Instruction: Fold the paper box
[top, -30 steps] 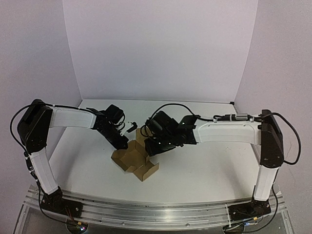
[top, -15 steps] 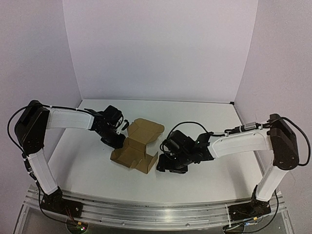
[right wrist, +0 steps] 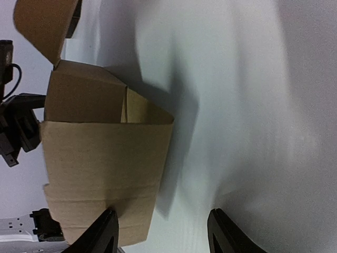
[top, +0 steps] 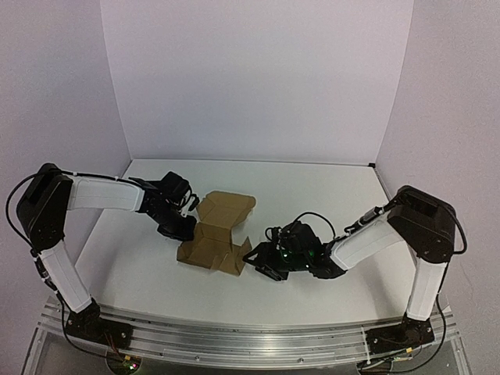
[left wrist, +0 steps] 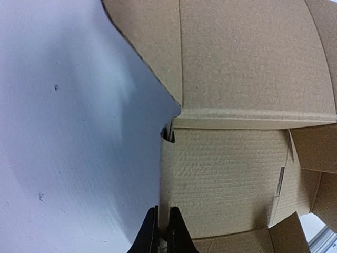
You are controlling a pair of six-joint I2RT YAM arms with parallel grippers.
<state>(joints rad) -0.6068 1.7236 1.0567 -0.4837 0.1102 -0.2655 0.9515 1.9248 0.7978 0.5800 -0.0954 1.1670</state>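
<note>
The paper box [top: 217, 234], brown cardboard and partly folded, lies on the white table with its lid flap [top: 226, 207] raised at the back. My left gripper [top: 186, 227] is at its left side. In the left wrist view the jaws [left wrist: 163, 234] are shut on the thin edge of a side wall of the paper box [left wrist: 237, 174]. My right gripper [top: 252, 260] lies low on the table at the box's right side, open. In the right wrist view, one of the fingers [right wrist: 108, 232] of the right gripper [right wrist: 164, 232] touches a flap of the box [right wrist: 105, 158]; the other is over bare table.
White walls close off the back and both sides of the white table [top: 312, 195]. An aluminium rail [top: 250, 340] runs along the near edge. The left arm's black wrist [right wrist: 18, 132] shows behind the box in the right wrist view.
My right arm dropped to the table beside the box. The lid flap now shows. The left gripper kept its grip.
</note>
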